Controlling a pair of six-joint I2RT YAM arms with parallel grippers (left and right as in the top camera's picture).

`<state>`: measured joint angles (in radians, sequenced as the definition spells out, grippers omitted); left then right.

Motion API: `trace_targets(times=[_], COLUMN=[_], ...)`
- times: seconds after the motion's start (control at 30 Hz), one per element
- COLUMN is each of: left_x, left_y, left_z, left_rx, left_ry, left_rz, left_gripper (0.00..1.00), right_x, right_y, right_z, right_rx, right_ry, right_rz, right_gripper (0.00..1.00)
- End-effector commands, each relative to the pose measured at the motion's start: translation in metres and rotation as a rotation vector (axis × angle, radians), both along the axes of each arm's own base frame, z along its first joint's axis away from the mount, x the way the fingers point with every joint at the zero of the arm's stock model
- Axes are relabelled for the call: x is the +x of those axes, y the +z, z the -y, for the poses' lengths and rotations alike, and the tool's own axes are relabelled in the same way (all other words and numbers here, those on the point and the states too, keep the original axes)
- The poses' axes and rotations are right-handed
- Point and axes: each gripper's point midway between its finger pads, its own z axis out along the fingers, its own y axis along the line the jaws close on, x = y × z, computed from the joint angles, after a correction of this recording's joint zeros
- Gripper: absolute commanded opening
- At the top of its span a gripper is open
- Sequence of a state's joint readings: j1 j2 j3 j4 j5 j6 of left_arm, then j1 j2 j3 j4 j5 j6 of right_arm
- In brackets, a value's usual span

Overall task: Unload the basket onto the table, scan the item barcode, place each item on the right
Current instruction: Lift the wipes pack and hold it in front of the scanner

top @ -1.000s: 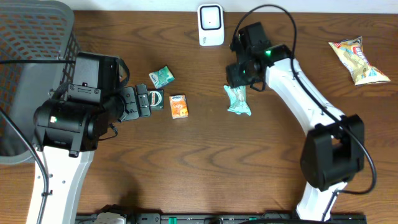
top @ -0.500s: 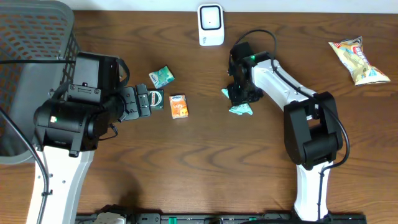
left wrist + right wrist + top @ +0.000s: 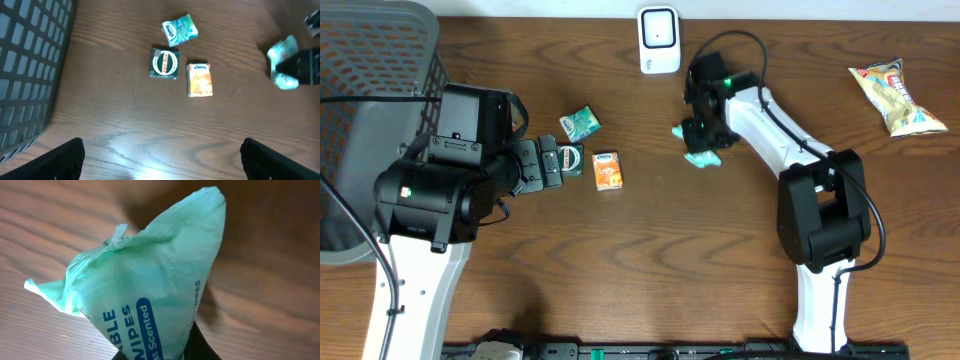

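Overhead: in the upper middle of the frame, the right jaws are clamped on the mint-green wipes packet [image 3: 700, 157], below and right of the white scanner [image 3: 659, 40]. The arm hides most of the packet.

Left wrist: the left jaws stand wide, with only their tips showing in the lower corners. The packet is a blur at the right edge.

Right wrist: the packet fills the middle of the frame, its print cut off. The jaws barely show at the bottom edge.

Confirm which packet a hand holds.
The mint-green plastic wipes packet, pinched in the right hand; orange box, dark green box, teal sachet and yellow snack bag lie free.
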<state>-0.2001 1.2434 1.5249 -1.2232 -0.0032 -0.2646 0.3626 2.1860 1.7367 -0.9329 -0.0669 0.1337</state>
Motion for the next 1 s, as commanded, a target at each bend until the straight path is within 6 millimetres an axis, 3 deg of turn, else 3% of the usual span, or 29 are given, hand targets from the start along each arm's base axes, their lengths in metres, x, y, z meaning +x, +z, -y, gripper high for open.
trace_targets(times=[0.0,0.37,0.67,0.97], left_x=[0.001,0.001,0.001,0.001], left_y=[0.004,0.004,0.004,0.004], left_z=[-0.001,-0.001,-0.001,-0.001], left_rx=[0.006,0.006,0.006,0.006], left_ry=[0.002,0.002,0.002,0.002], left_rz=[0.013,0.013,0.013,0.013], left_gripper=[0.98,0.98,0.98,0.98], right_x=[0.016,0.041,0.076,0.120], right_y=[0.027,0.064,0.087,0.130], right_z=[-0.021,-0.053,-0.069,-0.087], right_rx=[0.040,0.099,0.167,0.290], right_ry=[0.017,0.056,0.055,0.008], right_rz=[0.073,0.211,0.374,0.602], right_gripper=[0.01,0.01,0.01,0.01])
